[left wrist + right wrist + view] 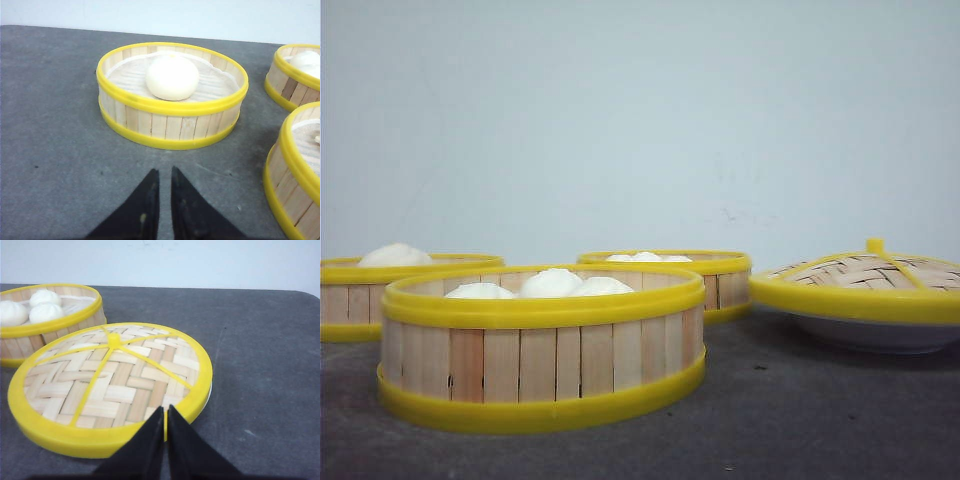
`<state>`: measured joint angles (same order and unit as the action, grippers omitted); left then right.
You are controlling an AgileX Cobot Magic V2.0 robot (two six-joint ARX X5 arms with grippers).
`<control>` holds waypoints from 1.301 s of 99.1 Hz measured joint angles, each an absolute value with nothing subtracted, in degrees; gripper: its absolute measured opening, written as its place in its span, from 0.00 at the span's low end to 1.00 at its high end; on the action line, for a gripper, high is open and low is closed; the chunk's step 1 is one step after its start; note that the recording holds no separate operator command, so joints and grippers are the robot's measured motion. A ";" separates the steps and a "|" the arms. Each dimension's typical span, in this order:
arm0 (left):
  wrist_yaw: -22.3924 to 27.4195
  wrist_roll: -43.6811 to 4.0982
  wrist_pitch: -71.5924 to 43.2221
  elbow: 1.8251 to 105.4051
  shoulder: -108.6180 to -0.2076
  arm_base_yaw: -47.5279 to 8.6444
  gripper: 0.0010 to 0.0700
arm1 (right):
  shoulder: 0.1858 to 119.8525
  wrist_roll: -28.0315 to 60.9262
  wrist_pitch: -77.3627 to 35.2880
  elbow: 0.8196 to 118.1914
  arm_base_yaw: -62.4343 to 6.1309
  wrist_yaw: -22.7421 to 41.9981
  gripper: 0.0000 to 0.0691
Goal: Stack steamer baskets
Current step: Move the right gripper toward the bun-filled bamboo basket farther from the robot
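Three baskets, unstacked, all on the table [820,420]: near basket [542,345] with three buns [551,283], left basket [380,295] with one bun [393,255], far basket [695,278] with at least three buns. One lid [865,280] sits on one white plate [880,335].

Left gripper [161,175] hangs just short of the left basket, jaws nearly closed, holding nothing. Right gripper [165,412] is over the lid's near rim (jaws together, empty). Only the front view shows more than a sliver of the plate; only the wrist views show the grippers.
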<state>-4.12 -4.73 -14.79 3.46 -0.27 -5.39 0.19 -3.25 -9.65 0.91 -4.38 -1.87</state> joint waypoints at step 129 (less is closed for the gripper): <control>-0.71 -15.88 -12.08 4.36 -0.38 -5.39 0.01 | 0.30 -14.50 -6.92 3.33 -4.38 -5.32 0.01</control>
<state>-0.71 -15.88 -12.08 4.36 -0.38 -5.39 0.30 -14.50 -6.92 3.33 -4.38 -5.32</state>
